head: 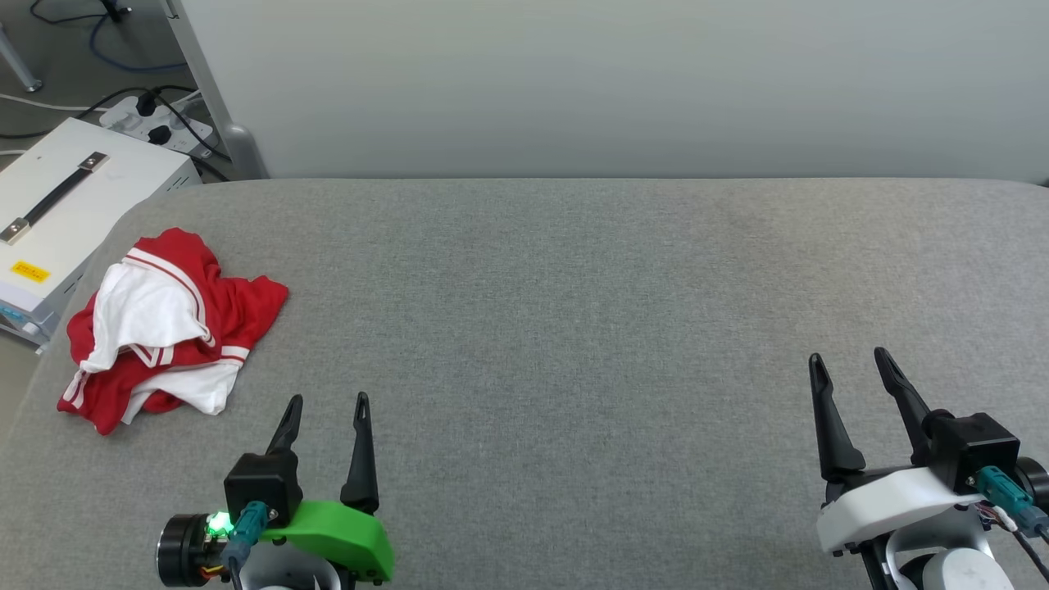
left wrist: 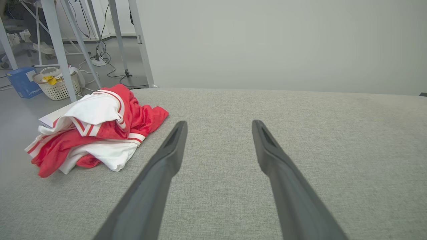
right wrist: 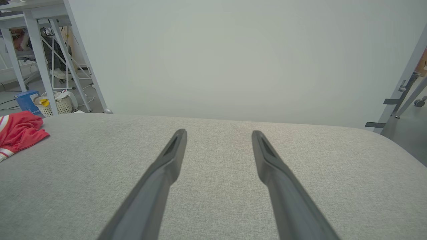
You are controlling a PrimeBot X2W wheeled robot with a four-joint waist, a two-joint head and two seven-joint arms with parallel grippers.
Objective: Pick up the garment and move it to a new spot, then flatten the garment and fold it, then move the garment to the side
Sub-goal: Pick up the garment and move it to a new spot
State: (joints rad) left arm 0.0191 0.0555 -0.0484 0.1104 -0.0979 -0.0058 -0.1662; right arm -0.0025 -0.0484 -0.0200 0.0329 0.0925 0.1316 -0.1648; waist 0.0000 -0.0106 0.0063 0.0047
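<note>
The garment (head: 168, 328), red with white sleeves and striped trim, lies crumpled in a heap at the left edge of the grey table. In the left wrist view the garment (left wrist: 96, 130) sits ahead and to the left of my fingers, and its red edge (right wrist: 18, 133) shows at the far left of the right wrist view. My left gripper (head: 328, 400) hovers open just right of and nearer than the heap, holding nothing. Far to the right, my right gripper (head: 850, 357) is open and empty above bare cloth.
The grey cloth-covered table (head: 574, 311) ends at a pale wall panel (head: 615, 82) behind. A white case with a black handle (head: 61, 213) stands on the floor beside the table's left edge, with a power strip and cables (head: 156, 123) behind it. A white basket (left wrist: 58, 85) sits under metal table legs.
</note>
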